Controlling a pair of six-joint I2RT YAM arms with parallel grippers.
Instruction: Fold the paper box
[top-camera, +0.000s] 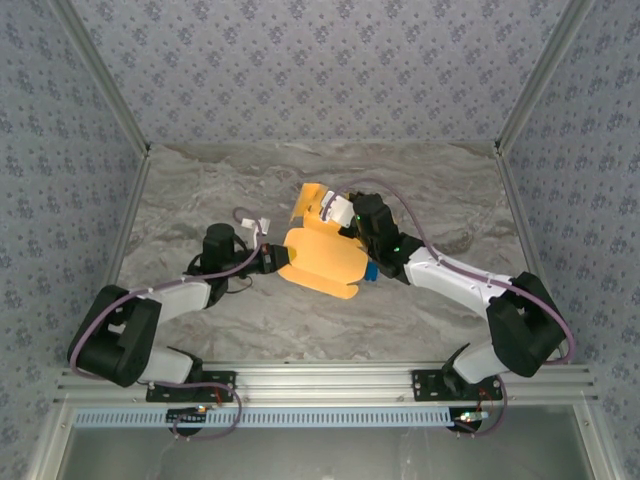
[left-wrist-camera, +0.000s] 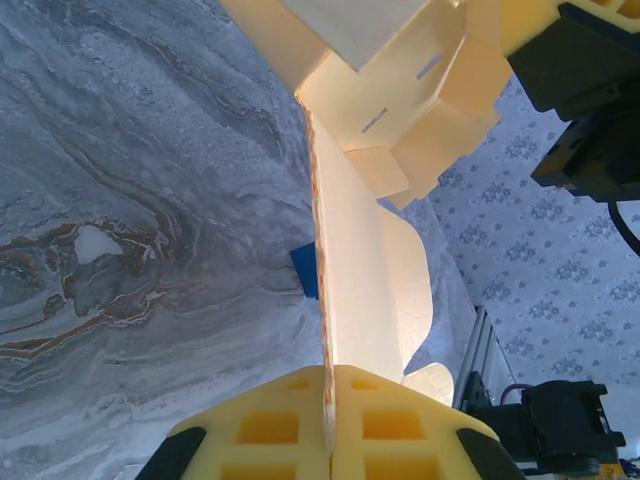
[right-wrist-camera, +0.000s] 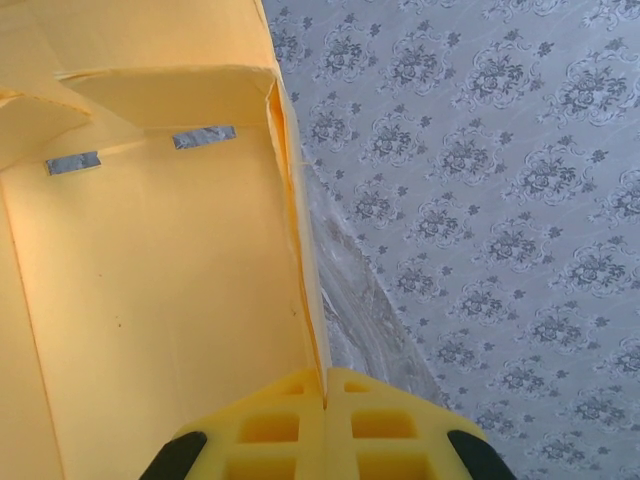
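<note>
Over the surface (top-camera: 200, 205), centre: paper box (top-camera: 322, 260), part-folded. Left pincer (left-wrist-camera: 328, 374) and right pincer (right-wrist-camera: 326, 378) each clamped on a panel edge. Step, judged: raising walls. Next needs flaps tucked into slots.

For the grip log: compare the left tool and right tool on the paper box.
Left tool pinches a rounded flap; right tool pinches a wall near two slots. Left tool holds the left side; right tool the far-right side. Both are shut on the paper box.
</note>
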